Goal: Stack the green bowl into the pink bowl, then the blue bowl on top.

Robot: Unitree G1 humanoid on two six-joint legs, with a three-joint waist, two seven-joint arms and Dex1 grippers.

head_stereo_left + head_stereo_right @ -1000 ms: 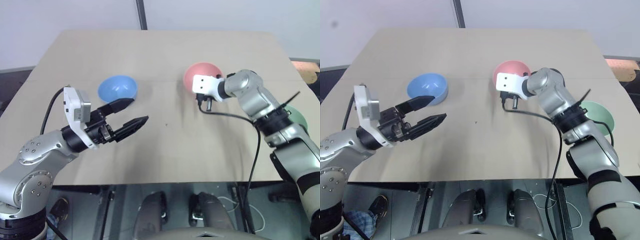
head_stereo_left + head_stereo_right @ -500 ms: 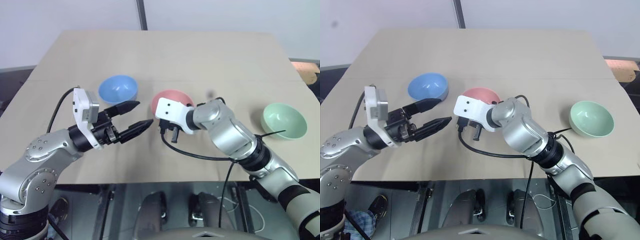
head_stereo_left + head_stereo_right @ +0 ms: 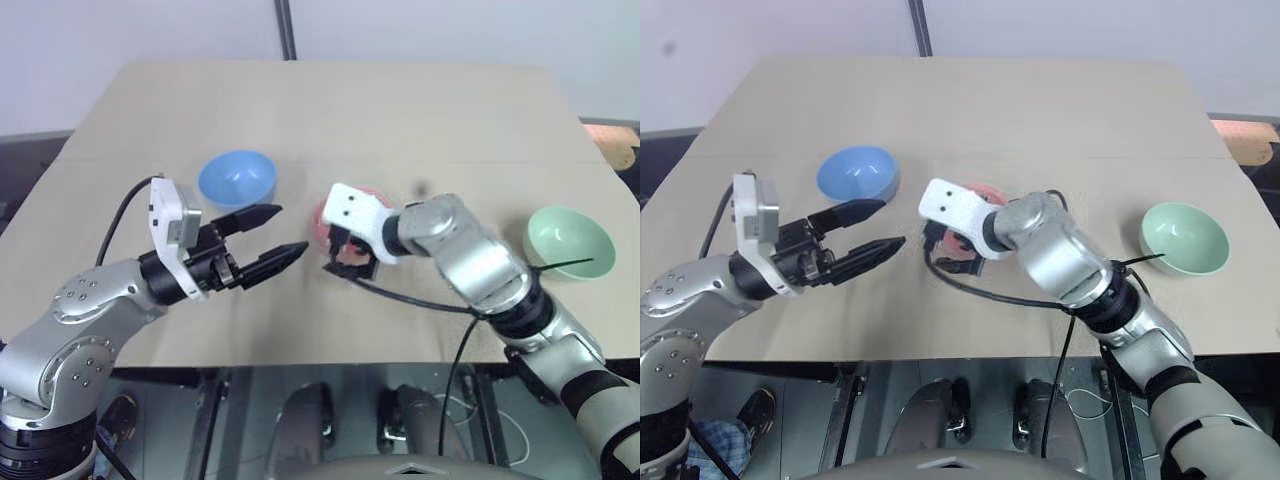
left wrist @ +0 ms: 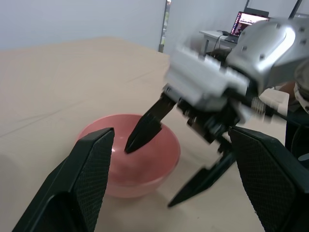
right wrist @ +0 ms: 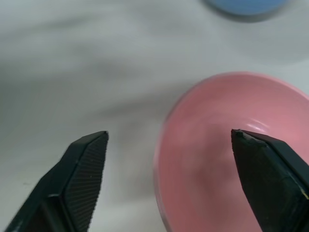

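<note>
L wrist view: right tool fingers spread astride pink bowl rim, bowl upright, not gripped. Left tool spread, empty.

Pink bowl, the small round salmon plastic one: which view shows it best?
The left wrist view: the small round salmon-pink plastic bowl sits whole, upright on the table. The right wrist view crops it; in both eye views the right gripper mostly covers it.

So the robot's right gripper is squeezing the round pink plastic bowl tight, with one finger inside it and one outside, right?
Not quite. The right gripper does have one finger inside the round pink plastic bowl and one outside, but its fingers are spread wide open and not squeezing it. The left wrist view shows the gap; the bowl sits on the tan table.
</note>
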